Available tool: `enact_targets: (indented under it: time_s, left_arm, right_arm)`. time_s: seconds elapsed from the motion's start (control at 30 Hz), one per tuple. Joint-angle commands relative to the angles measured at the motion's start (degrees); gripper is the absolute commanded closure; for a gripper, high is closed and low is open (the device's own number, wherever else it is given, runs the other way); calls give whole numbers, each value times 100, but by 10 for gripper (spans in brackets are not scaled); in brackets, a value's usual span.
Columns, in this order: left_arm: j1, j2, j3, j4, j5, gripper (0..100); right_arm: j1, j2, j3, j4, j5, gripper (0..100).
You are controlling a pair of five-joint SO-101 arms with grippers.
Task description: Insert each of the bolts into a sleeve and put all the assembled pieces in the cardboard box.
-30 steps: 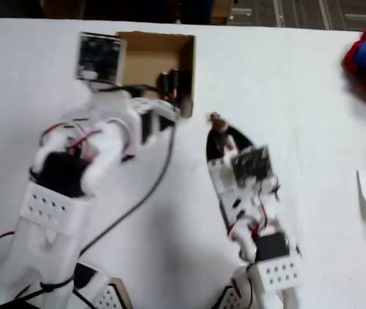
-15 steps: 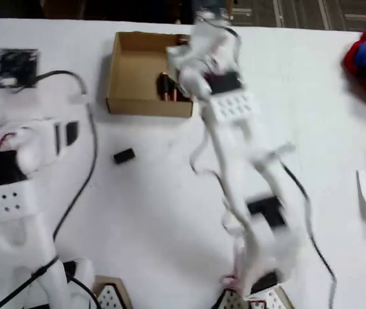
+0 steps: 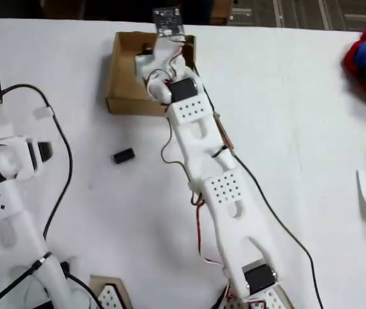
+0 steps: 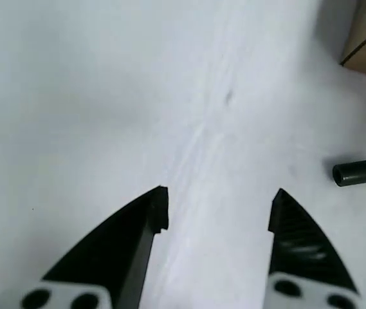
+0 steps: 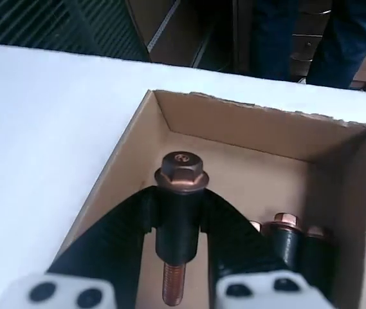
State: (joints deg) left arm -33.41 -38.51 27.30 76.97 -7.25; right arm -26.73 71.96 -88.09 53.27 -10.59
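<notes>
The right pincer is clamped on a black sleeve with a copper bolt through it, over the open cardboard box; more assembled pieces sit inside by one wall; the left pincer hangs apart above the white surface; a loose sleeve lies near the box.
</notes>
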Motion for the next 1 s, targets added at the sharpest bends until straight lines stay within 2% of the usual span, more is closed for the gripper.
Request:
enact_targets:
  time_s: [0.0,0.83,0.9,0.97]
  left_arm:
    - [-62,-167,-22,26,-53,740]
    - [-44,-167,-22,149,-62,740]
    - [-44,-167,-22,185,-62,740]
    - [-53,-167,-22,185,-62,740]
  right_arm:
    - [75,-163,70,-171,-132,976]
    - [48,-127,1196,-127,-123,974]
    - [48,-127,1196,-127,-123,954]
    - [48,-127,1196,-101,-158,894]
